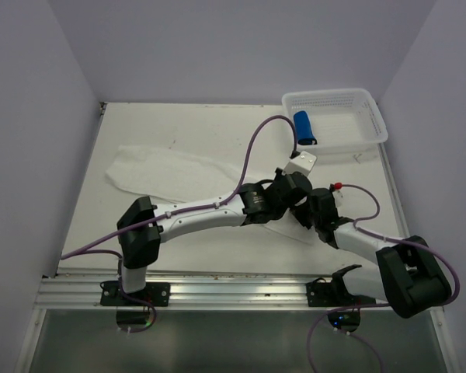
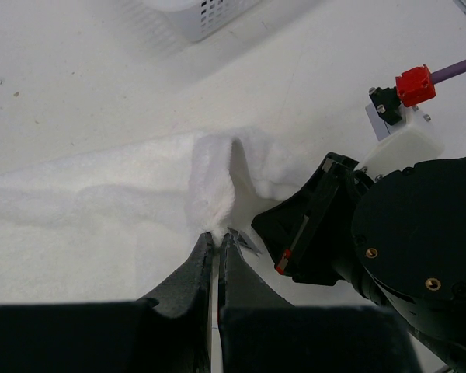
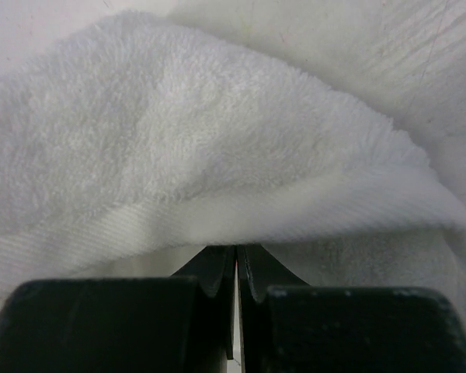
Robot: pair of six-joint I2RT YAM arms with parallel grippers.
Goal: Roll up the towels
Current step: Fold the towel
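The long white towel (image 1: 163, 175) lies spread across the table from the left toward the right, and its right end runs under both arms. My left gripper (image 1: 293, 193) is shut on a pinched-up fold of the white towel (image 2: 101, 210), with the cloth bunched at the fingertips (image 2: 215, 235). Just to its right, my right gripper (image 1: 314, 208) is shut at the towel's hem, which drapes over its tips (image 3: 237, 249) so that the white towel (image 3: 217, 140) fills that view. The small blue towel (image 1: 304, 128) lies rolled up inside the basket.
A white perforated basket (image 1: 373, 116) stands at the table's far right corner, close behind the grippers. The right gripper's black body (image 2: 334, 233) sits right beside the left fingers. Walls enclose the table on the left, back and right.
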